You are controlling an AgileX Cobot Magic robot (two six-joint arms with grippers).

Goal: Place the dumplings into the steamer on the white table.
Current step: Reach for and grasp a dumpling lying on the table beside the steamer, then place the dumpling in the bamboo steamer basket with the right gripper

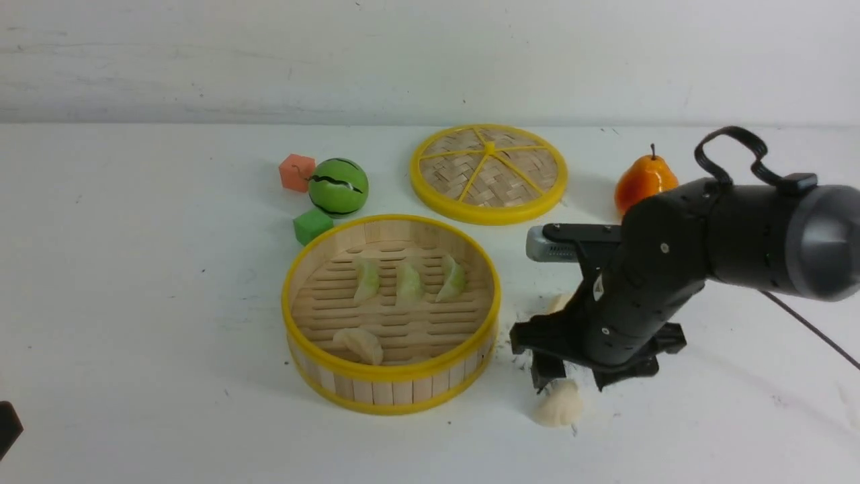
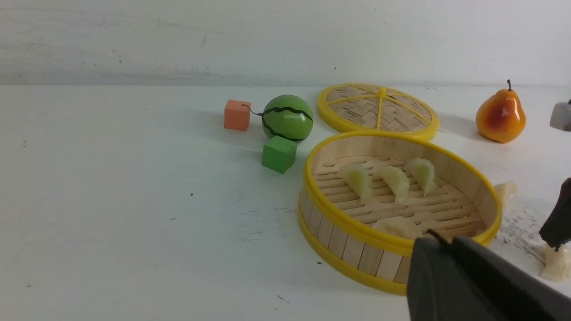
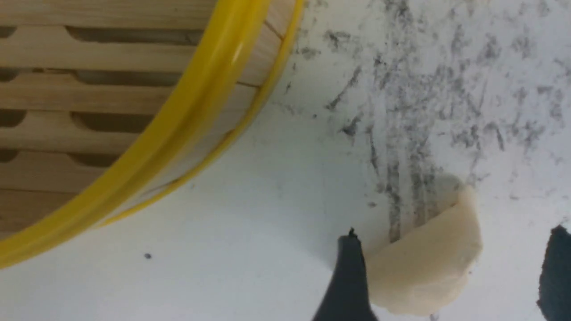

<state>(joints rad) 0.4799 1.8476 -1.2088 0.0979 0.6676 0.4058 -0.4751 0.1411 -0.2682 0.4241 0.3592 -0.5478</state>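
Abutting pale wall (image 1: 201,54), scuffed white table (image 1: 134,302)

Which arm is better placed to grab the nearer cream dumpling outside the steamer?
Right: the right gripper, open, straddles that dumpling; the left gripper, shut, is across the steamer.

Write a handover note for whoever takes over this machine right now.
Left gripper: shut, empty.
Right gripper: open, straddling a cream-white crescent toy dumpling on the scuffed white table.
Done: three pale green crescent dumplings and one cream-white one lie in the round yellow-rimmed bamboo steamer.
Left: grip that dumpling, then the other cream-white one on the table behind the right arm.
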